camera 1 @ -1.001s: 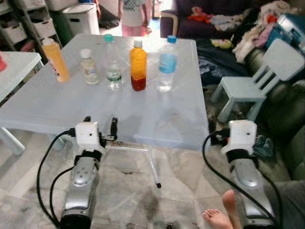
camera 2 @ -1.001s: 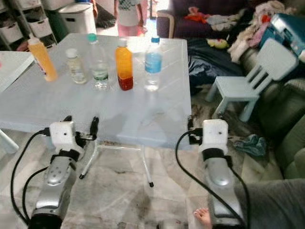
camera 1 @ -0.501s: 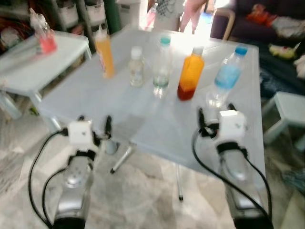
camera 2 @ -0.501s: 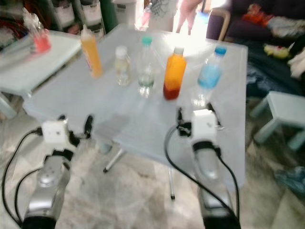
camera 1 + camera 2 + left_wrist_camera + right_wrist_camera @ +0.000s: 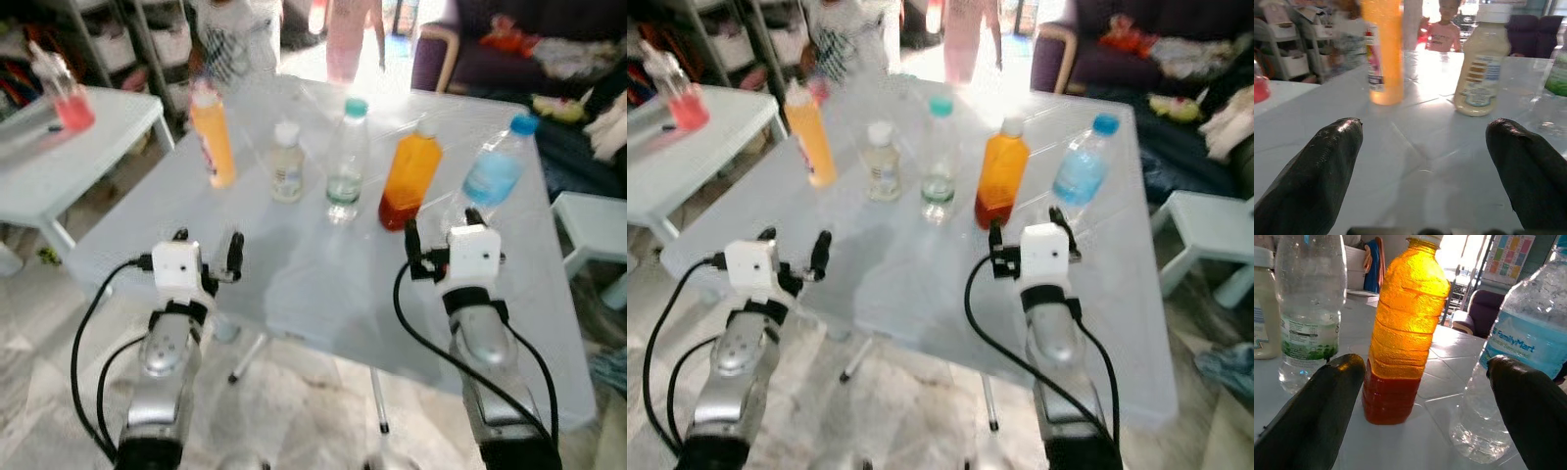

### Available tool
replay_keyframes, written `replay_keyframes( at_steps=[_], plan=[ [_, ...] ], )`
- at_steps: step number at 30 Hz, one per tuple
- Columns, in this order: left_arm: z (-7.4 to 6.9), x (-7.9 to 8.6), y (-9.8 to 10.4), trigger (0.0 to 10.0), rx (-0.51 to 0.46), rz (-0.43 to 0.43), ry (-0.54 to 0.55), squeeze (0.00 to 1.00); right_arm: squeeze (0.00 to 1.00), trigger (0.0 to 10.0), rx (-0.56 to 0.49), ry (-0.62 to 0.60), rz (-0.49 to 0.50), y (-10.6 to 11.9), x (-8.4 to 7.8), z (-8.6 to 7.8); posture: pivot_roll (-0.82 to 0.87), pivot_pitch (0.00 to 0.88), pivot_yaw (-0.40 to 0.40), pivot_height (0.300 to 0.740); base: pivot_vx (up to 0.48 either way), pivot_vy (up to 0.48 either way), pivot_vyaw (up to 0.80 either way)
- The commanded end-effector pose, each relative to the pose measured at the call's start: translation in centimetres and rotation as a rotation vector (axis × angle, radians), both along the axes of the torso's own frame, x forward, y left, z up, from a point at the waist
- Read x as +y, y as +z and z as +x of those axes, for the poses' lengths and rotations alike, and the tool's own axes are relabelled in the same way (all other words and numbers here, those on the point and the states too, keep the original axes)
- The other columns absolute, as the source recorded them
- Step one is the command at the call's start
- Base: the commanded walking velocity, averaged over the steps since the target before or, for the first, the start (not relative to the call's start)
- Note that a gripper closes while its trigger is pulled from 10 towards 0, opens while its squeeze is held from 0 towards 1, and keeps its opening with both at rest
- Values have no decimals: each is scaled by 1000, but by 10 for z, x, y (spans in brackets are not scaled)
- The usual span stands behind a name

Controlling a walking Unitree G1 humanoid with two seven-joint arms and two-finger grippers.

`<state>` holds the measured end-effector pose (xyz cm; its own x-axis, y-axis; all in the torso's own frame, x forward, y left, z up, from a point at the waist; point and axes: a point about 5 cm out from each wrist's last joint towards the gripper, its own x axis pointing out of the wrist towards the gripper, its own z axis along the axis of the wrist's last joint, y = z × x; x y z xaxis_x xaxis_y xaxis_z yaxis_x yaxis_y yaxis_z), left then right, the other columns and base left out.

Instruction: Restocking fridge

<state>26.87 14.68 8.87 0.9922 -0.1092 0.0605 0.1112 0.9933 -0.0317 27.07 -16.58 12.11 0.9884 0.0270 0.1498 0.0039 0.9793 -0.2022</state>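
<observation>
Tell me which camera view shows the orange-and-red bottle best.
The right wrist view: the orange-and-red bottle stands close and sharp between the right gripper fingers, its red bottom layer clear. Both eye views show it smaller and a little blurred, standing on the white table between the green-capped bottle and the blue-capped bottle.

A lived-in home: dark sofa heaped with clothes; storage shelves; plastic table.
</observation>
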Motion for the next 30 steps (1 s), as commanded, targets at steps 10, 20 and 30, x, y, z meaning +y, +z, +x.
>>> replay_keyframes(
  at_steps=[10, 20, 30],
  plan=[
    [2, -5, 1, 10000, 4, -2, -29, 0, 0, 10000, -42, -18, -14, 10, -4, 12, -14, 10, 55, 740, 0, 0, -779],
    [2, -3, 2, 10000, 3, 2, -29, 0, 0, 10000, -103, -4, -30, 25, -5, 21, -14, 15, 58, 740, 0, 0, -63],
    [0, -4, 0, 10000, 13, 5, -36, 0, 0, 10000, -232, -25, -45, 61, -7, 32, -17, 22, 59, 740, 0, 0, 0]
  ],
)
